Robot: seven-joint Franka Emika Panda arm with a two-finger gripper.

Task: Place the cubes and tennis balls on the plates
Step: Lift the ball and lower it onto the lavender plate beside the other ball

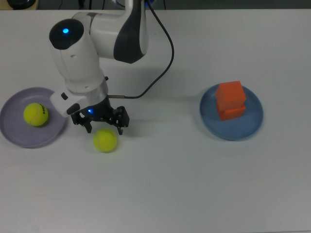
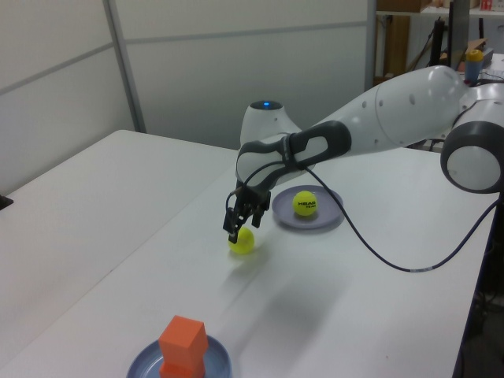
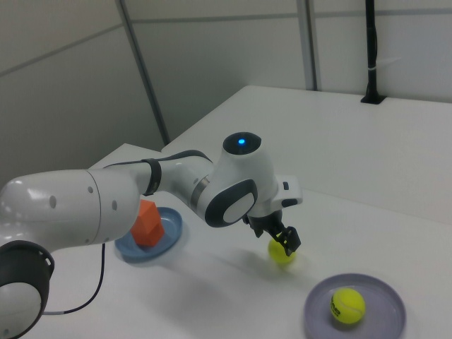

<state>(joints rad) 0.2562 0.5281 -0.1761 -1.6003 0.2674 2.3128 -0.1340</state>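
- At the top view's far left, the purple plate (image 1: 14,138) holds 1 tennis ball (image 1: 35,114).
- Just to its right, the gripper (image 1: 103,126), fingers apart, hangs over the loose ball (image 1: 105,140) on the table (image 1: 170,194); grasping looks in hand.
- Next it must drop, close, then carry left.
- Far right, 2 orange cubes (image 1: 229,99) sit stacked on the blue plate (image 1: 252,128).

The arm's body (image 3: 63,205) hides part of the blue plate (image 3: 166,236) and cubes (image 3: 147,222) in the right view; its base runs off every view's edge.
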